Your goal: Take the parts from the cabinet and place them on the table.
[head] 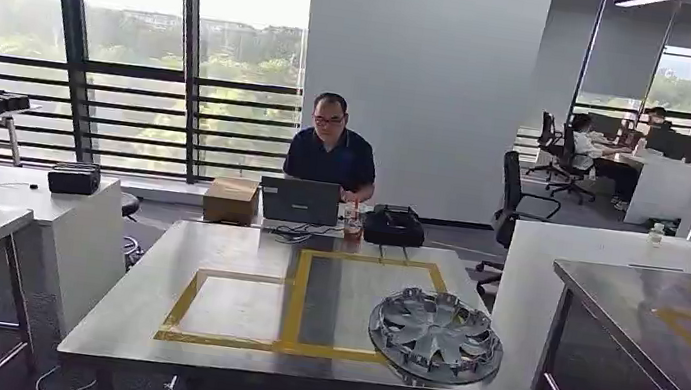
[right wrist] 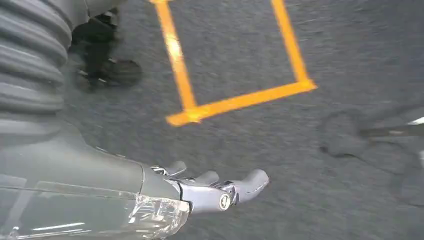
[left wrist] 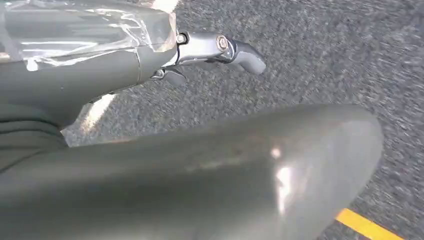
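Head view: wheel cover (head: 435, 334) lying flat on the table (head: 244, 242), at the near right corner beside the yellow tape frame (head: 292, 299), probably already delivered there. Person (head: 331, 151) seated behind a laptop (head: 298, 200).

Left wrist view: left hand (left wrist: 210, 52) hanging over grey carpet, fingers apart, holding nothing.

Right wrist view: right hand (right wrist: 210, 187) also empty, fingers loosely spread above floor tape (right wrist: 235, 100).

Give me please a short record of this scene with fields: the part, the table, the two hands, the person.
part: a silver hubcap lies flat on the table's near right corner, partly over the yellow tape
table: steel table, two taped rectangles
left hand: holds nothing, hanging over grey floor
right hand: holds nothing, over floor
person: seated at the far side behind a laptop
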You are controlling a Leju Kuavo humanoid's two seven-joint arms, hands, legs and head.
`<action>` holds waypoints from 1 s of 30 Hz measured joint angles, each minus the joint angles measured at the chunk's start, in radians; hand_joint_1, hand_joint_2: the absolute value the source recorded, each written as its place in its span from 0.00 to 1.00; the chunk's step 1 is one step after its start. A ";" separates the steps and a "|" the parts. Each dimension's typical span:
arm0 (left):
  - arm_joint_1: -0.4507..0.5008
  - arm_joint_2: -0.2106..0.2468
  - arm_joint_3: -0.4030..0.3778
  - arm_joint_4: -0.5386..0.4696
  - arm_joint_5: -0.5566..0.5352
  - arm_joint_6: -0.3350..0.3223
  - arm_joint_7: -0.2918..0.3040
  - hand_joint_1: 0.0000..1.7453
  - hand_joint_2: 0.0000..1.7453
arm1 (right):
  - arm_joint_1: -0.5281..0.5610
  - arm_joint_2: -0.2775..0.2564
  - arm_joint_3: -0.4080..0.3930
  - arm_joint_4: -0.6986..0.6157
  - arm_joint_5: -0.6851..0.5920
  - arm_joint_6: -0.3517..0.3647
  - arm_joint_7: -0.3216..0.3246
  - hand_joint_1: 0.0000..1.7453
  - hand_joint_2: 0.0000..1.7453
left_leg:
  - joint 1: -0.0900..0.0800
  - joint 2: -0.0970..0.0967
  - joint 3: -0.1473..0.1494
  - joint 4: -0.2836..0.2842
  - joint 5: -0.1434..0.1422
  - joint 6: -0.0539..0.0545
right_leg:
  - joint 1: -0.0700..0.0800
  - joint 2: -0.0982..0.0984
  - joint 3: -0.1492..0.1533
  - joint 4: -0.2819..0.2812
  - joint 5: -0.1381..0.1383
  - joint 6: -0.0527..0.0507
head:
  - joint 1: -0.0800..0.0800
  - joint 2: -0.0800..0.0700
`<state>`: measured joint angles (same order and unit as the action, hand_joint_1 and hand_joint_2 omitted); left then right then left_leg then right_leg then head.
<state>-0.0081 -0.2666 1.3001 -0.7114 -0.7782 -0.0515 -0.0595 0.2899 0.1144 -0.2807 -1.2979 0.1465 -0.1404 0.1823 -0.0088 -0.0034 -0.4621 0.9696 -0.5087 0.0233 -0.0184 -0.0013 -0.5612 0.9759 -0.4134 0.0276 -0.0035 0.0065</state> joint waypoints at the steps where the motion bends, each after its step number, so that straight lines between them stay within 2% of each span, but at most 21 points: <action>1: 0.002 -0.003 -0.001 -0.004 0.003 0.000 0.006 0.00 0.00 | -0.003 0.001 -0.010 0.025 0.002 0.000 0.000 0.00 1.00 | 0.010 0.003 -0.007 -0.015 0.017 0.013 | 0.001 -0.001 -0.004 0.005 -0.002 0.004 | 0.001 0.000; 2: 0.002 -0.005 -0.002 -0.008 0.008 -0.003 0.009 0.00 0.00 | -0.010 0.002 -0.019 0.057 0.006 0.001 0.000 0.00 1.00 | 0.009 0.007 -0.017 -0.018 0.027 0.020 | 0.000 0.000 -0.017 0.027 -0.029 0.000 | 0.000 0.000; 3: 0.002 -0.005 -0.003 -0.013 0.013 -0.003 0.013 0.00 0.00 | -0.020 0.001 -0.025 0.090 0.008 0.001 0.000 0.00 1.00 | 0.009 0.007 -0.028 -0.017 0.035 0.029 | -0.001 0.000 -0.042 0.084 -0.080 -0.008 | 0.004 0.000; 5: 0.006 -0.009 -0.005 -0.016 0.014 -0.003 0.016 0.00 0.00 | -0.034 0.000 -0.038 0.146 0.010 0.001 0.000 0.00 1.00 | 0.005 0.009 -0.053 -0.017 0.053 0.031 | -0.001 0.000 -0.093 0.240 -0.171 -0.015 | 0.005 0.000; 6: 0.007 -0.010 -0.006 -0.016 0.015 -0.003 0.018 0.00 0.00 | -0.038 -0.001 -0.041 0.168 0.011 0.000 -0.001 0.00 1.00 | 0.004 0.010 -0.064 -0.016 0.061 0.031 | -0.001 0.000 -0.107 0.298 -0.187 -0.009 | 0.005 0.000; 7: 0.009 -0.011 -0.006 -0.016 0.016 -0.003 0.019 0.00 0.00 | -0.042 -0.002 -0.044 0.189 0.012 -0.002 -0.002 0.00 1.00 | 0.004 0.011 -0.075 -0.016 0.069 0.030 | -0.003 0.000 -0.101 0.318 -0.179 0.000 | 0.005 0.000; 8: 0.010 -0.012 -0.006 -0.016 0.018 -0.003 0.020 0.00 0.00 | -0.048 -0.003 -0.045 0.214 0.012 -0.005 -0.002 0.00 1.00 | 0.003 0.011 -0.078 -0.014 0.076 0.029 | -0.004 0.000 -0.076 0.295 -0.155 0.011 | 0.006 0.000; 10: 0.010 -0.014 -0.007 -0.016 0.022 -0.002 0.021 0.00 0.00 | -0.062 -0.009 -0.047 0.255 0.012 -0.013 -0.005 0.00 1.00 | 0.004 0.011 -0.099 -0.005 0.088 0.023 | -0.005 0.000 0.038 0.126 -0.093 0.027 | 0.006 0.000; 11: 0.011 -0.015 -0.008 -0.017 0.023 -0.002 0.021 0.00 0.00 | -0.069 -0.011 -0.048 0.273 0.014 -0.016 -0.006 0.00 1.00 | 0.003 0.012 -0.108 0.004 0.091 0.019 | -0.006 -0.001 0.097 0.030 -0.091 0.022 | 0.007 0.000; 12: 0.011 -0.017 -0.008 -0.021 0.024 -0.001 0.021 0.00 0.00 | -0.077 -0.013 -0.048 0.289 0.015 -0.020 -0.006 0.00 1.00 | -0.002 0.013 -0.120 0.013 0.094 0.014 | 0.002 0.001 0.122 -0.018 -0.108 0.012 | 0.007 0.000; 15: 0.011 -0.021 -0.009 -0.026 0.028 0.001 0.022 0.00 0.00 | -0.084 -0.018 -0.056 0.347 0.015 -0.033 -0.008 0.00 1.00 | 0.003 0.013 -0.124 0.015 0.110 -0.006 | 0.008 0.002 0.101 -0.012 -0.103 -0.006 | 0.003 0.000; 16: 0.012 -0.021 -0.009 -0.028 0.029 0.002 0.023 0.00 0.00 | -0.083 -0.018 -0.056 0.360 0.015 -0.035 -0.008 0.00 1.00 | 0.002 0.012 -0.126 0.016 0.114 -0.012 | 0.000 0.001 0.094 -0.018 -0.094 -0.019 | 0.004 0.000; 17: 0.014 -0.021 -0.009 -0.031 0.029 0.002 0.023 0.00 0.00 | -0.087 -0.018 -0.056 0.372 0.015 -0.035 -0.008 0.00 1.00 | 0.007 0.007 -0.137 0.034 0.086 -0.019 | -0.003 -0.002 0.090 -0.019 -0.086 -0.030 | 0.005 0.000; 18: 0.014 -0.021 -0.009 -0.031 0.029 0.003 0.024 0.00 0.00 | -0.090 -0.019 -0.058 0.384 0.015 -0.037 -0.008 0.00 1.00 | 0.010 0.006 -0.151 0.079 0.034 -0.024 | -0.004 -0.002 0.082 -0.019 -0.080 -0.041 | -0.002 0.000; 20: 0.014 -0.021 -0.009 -0.031 0.029 0.006 0.024 0.00 0.00 | -0.095 -0.020 -0.060 0.414 0.022 -0.042 -0.008 0.00 1.00 | 0.017 0.006 -0.195 0.230 -0.072 -0.033 | -0.001 -0.003 0.065 -0.018 -0.065 -0.045 | -0.003 0.000; 21: 0.014 -0.021 -0.009 -0.031 0.030 0.008 0.024 0.00 0.00 | -0.095 -0.021 -0.060 0.430 0.024 -0.044 -0.008 0.00 1.00 | 0.019 0.006 -0.210 0.300 -0.099 -0.037 | 0.000 -0.003 0.055 -0.017 -0.057 -0.043 | -0.003 0.000; 23: 0.015 -0.021 -0.009 -0.031 0.032 0.013 0.025 0.00 0.00 | -0.097 -0.022 -0.061 0.455 0.030 -0.046 -0.008 0.00 1.00 | 0.022 0.006 -0.182 0.303 -0.070 -0.037 | 0.001 -0.003 0.038 -0.014 -0.044 -0.039 | -0.003 0.000; 24: 0.015 -0.021 -0.009 -0.031 0.032 0.014 0.025 0.00 0.00 | -0.099 -0.023 -0.061 0.469 0.034 -0.048 -0.008 0.00 1.00 | 0.022 0.006 -0.140 0.245 -0.036 -0.035 | 0.001 -0.003 0.034 -0.011 -0.038 -0.037 | -0.004 0.000; 26: 0.014 -0.021 -0.010 -0.032 0.034 0.015 0.025 0.00 0.00 | -0.103 -0.024 -0.061 0.488 0.037 -0.050 -0.008 0.00 1.00 | 0.021 0.004 -0.017 0.057 0.016 -0.027 | 0.001 -0.001 0.023 -0.005 -0.030 -0.031 | -0.006 0.000; 27: 0.014 -0.021 -0.010 -0.033 0.035 0.015 0.026 0.00 0.00 | -0.106 -0.025 -0.061 0.497 0.041 -0.053 -0.008 0.00 1.00 | 0.016 0.000 0.017 0.001 -0.010 -0.020 | 0.006 -0.001 0.016 -0.004 -0.024 -0.022 | -0.006 0.000; 30: 0.018 -0.023 -0.011 -0.036 0.039 0.016 0.031 0.00 0.00 | -0.118 -0.030 -0.061 0.527 0.049 -0.057 -0.009 0.00 1.00 | 0.005 0.001 0.003 -0.001 -0.001 -0.008 | 0.000 -0.002 0.011 -0.006 -0.006 -0.002 | -0.008 0.000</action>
<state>0.0096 -0.2895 1.2894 -0.7477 -0.7397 -0.0359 -0.0286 0.1714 0.0847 -0.3418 -0.7713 0.1957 -0.1976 0.1736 -0.0037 -0.0023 -0.4588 0.9685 -0.5094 0.0158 -0.0186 -0.0029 -0.5504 0.9698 -0.4196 0.0258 -0.0115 0.0065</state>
